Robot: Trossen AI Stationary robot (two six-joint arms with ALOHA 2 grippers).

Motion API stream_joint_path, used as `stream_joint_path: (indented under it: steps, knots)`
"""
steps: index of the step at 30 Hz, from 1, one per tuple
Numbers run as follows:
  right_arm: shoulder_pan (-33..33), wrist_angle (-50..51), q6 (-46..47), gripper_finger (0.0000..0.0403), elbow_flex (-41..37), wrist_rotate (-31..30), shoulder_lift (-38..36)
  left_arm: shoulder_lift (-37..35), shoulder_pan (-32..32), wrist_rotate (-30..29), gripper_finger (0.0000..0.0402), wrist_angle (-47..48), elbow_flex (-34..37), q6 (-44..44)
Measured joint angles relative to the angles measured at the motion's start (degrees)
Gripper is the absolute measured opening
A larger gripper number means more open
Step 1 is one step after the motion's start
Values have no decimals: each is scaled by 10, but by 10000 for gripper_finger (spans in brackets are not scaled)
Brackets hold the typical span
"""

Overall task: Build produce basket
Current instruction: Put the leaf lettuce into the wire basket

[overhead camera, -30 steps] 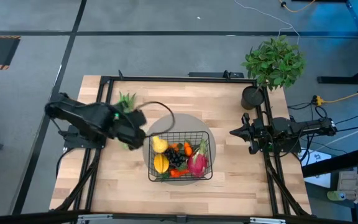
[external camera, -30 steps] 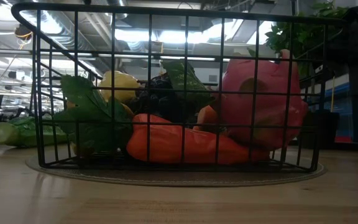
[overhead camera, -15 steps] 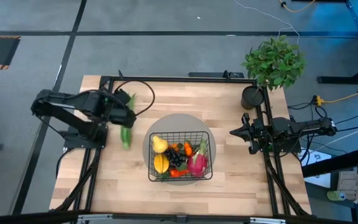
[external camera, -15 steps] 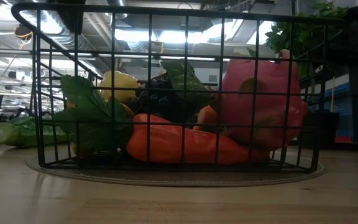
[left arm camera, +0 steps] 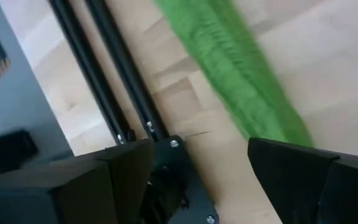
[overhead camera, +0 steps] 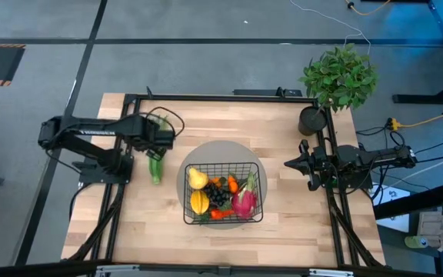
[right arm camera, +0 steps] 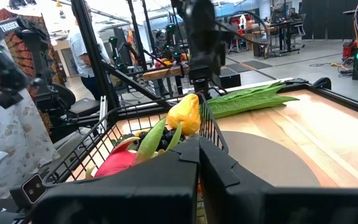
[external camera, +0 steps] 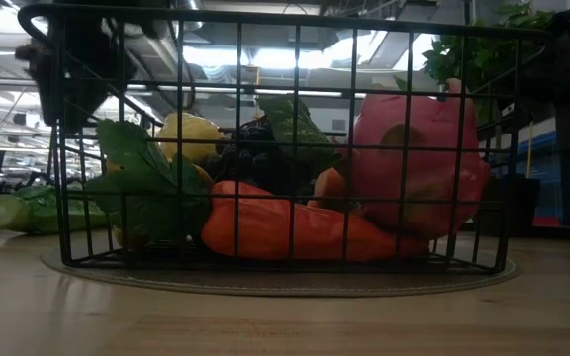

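The black wire basket (overhead camera: 223,192) stands on a round grey mat in the middle of the table. It holds produce: yellow fruits (overhead camera: 198,190), a pink dragon fruit (overhead camera: 244,201), dark grapes, and an orange carrot (external camera: 295,229). A long green stalk (overhead camera: 155,164) lies flat on the table to the left of the basket. My left gripper (overhead camera: 162,140) hangs open well above the stalk's far part and points steeply down; its fingers (left arm camera: 123,168) stand wide apart, clear of the stalk (left arm camera: 241,81). My right gripper (overhead camera: 289,163) waits shut and level at the table's right edge.
A potted plant (overhead camera: 337,77) in a black pot stands at the far right corner. Black frame rails (overhead camera: 221,98) run along the table's far, left and right sides. Bare wood lies near the front edge (overhead camera: 221,242).
My left gripper has swung from beside the basket's left side toward the table's far edge. It has sunk toward the green stalk and rolled as it went, and it now shows at the upper left of the low view. The stalk and basket have stayed put.
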State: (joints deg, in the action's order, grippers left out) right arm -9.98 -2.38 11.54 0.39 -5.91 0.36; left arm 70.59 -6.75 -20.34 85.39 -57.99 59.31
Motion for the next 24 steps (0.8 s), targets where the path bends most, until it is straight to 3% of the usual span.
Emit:
stream_joint_path:
  steps: [10, 16, 24]
  knots:
    - [0, 0, 0, 5, 0, 0, 0, 0, -148, 80, 250, -212, 65, -154]
    - [0, 0, 0, 5, 0, 0, 0, 0, -180, 114, 254, -237, 66, -220]
    - [0, 0, 0, 5, 0, 0, 0, 5, -184, 71, 254, -238, 66, -220]
